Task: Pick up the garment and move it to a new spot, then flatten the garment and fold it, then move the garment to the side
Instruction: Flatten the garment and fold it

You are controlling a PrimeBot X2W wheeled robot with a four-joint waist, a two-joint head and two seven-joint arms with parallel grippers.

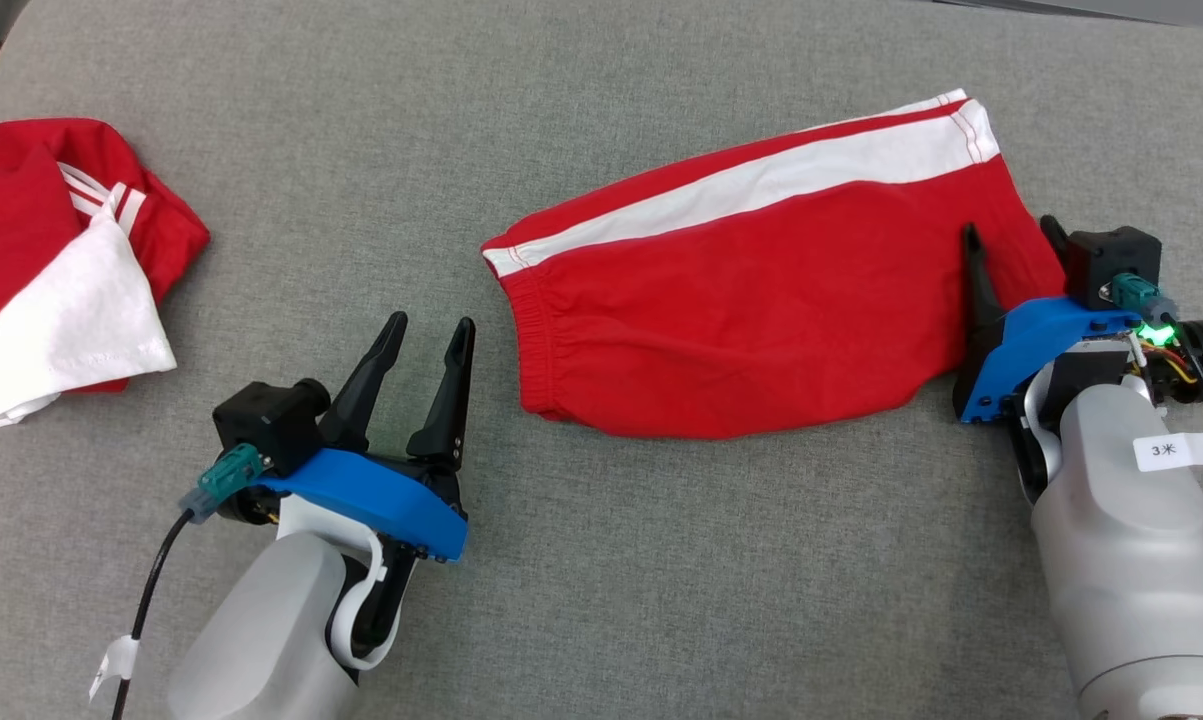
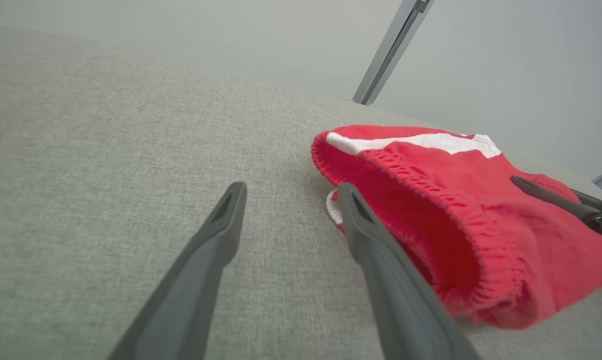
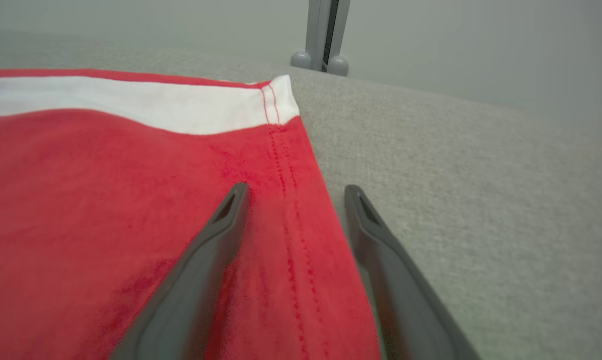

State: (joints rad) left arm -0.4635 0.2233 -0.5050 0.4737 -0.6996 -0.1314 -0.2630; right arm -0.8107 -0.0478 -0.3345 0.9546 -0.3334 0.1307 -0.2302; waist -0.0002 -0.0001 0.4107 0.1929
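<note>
Grey woven fabric [image 1: 601,600] covers the work surface. On it, right of centre in the head view, the red garment [image 1: 761,300] is laid flat and folded over. Its white stripe [image 1: 811,170] runs along the far edge and its elastic waistband [image 1: 521,330] is turned toward the robot's left. The hemmed end is straddled by the right gripper [image 1: 1009,228], whose fingers are spread apart. One is seen over the red cloth, the other over the grey surface just beyond the hem; whether the cloth is touched cannot be told. The left gripper [image 1: 431,322] is held near the waistband, clear of it, its fingers likewise parted. A crumpled pile of red and white clothes [image 1: 51,270] is seen well apart at the far left.
</note>
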